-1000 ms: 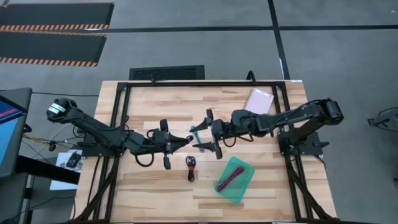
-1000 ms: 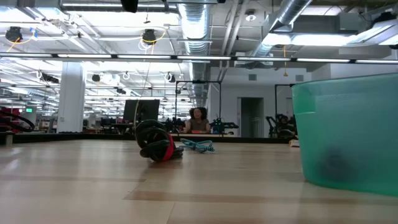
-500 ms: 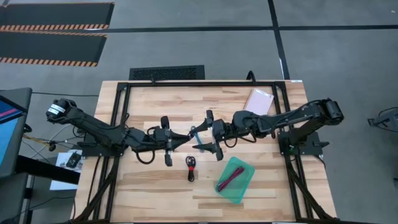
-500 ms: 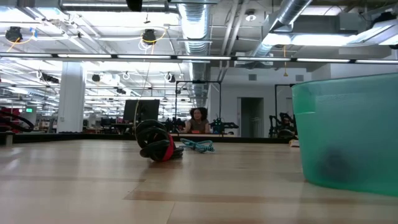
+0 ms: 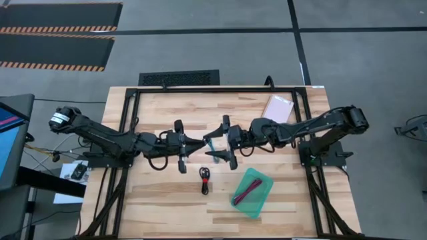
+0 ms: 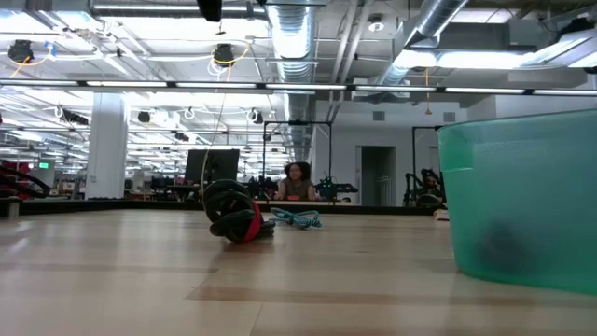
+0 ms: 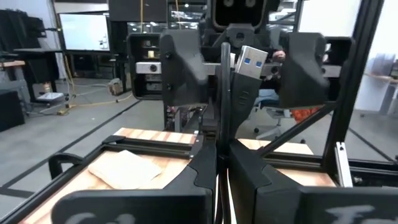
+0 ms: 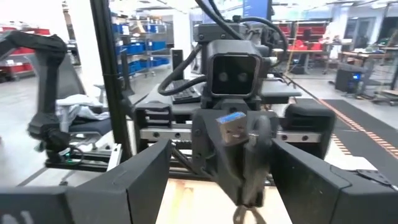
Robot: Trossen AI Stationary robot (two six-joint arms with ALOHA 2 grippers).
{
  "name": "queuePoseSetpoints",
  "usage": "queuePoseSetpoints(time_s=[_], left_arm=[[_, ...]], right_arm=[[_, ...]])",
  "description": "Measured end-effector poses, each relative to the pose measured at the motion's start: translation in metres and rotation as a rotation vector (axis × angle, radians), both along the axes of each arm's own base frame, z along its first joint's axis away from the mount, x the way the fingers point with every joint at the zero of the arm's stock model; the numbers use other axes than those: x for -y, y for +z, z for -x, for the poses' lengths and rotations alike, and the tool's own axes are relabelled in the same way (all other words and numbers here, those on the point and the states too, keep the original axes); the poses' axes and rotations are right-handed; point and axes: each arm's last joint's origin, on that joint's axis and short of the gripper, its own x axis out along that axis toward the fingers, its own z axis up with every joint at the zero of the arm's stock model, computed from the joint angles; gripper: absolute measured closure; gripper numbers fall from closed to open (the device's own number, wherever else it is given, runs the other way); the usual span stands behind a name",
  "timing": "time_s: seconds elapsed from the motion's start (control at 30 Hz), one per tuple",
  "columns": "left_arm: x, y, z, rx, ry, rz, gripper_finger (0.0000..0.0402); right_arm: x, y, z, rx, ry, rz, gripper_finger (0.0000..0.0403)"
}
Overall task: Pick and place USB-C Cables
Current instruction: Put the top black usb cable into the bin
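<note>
Pale wooden table (image 5: 167, 107) under an open workshop, seen from above: one translucent green tray (image 5: 261, 181) sits at 5 o'clock and holds one maroon-pink cable (image 5: 245, 193), the only thing in it. Three cable bundles lie on the table. The black cable with a red band (image 5: 205, 180) lies loose on the boards at 6 o'clock, just below the grippers, and one pale pink packet (image 5: 278, 107) lies at 1 o'clock. Over the table's middle the two arms meet nose to nose. The left gripper (image 5: 197, 145) has its fingers pressed together on the plug end (image 7: 250, 64) of another black cable (image 5: 211, 141), while the right gripper (image 5: 212, 147) faces it with fingers (image 8: 143, 171) spread wide on either side. From the low camera the teal bundle shows down at table level behind the black one. Against a second ago, the left gripper has slid towards 12 o'clock, while tray, packet and black cable lie unmoved
</note>
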Motion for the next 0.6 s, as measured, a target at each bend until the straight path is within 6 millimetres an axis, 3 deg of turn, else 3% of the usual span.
queuePoseSetpoints(time_s=[0.6], left_arm=[[-0.002, 0.002, -0.001, 0.019, -0.021, 0.002, 0.0397]], right_arm=[[0.01, -0.002, -0.001, -0.022, -0.163, -0.005, 0.0113]])
